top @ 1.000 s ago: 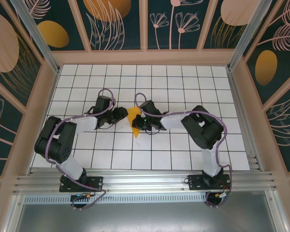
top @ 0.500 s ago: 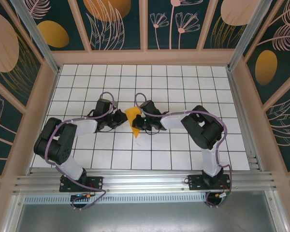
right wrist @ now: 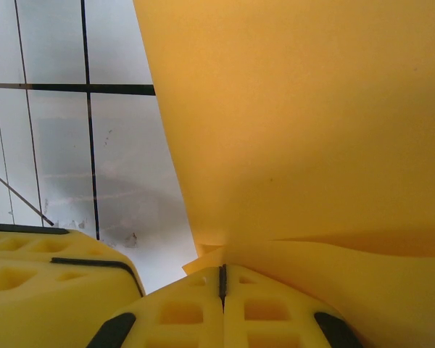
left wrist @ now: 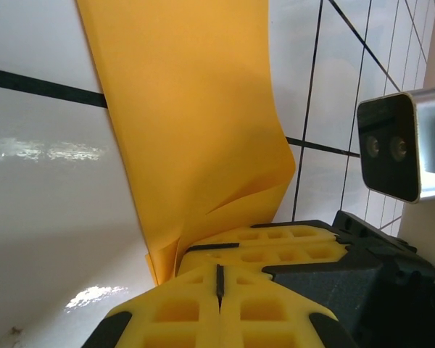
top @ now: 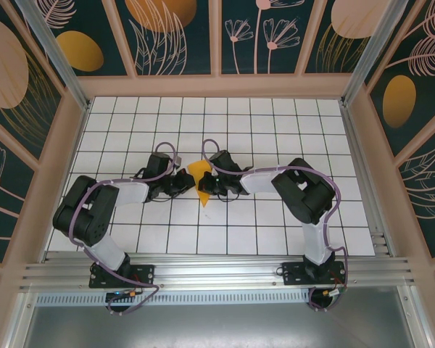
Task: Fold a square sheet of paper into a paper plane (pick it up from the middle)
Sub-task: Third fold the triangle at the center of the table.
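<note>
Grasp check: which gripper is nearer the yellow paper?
Neither: both touch the paper. Its left side meets the shut left fingers; its right side is pinched by the right fingers.

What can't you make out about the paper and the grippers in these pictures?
Top view: the paper's creases are too small; the right gripper covers its right edge.
Left wrist view: whether the shut left gripper pinches paper; its fingers hide the contact.
Right wrist view: the paper's outline, cut off at the top and right edges.
</note>
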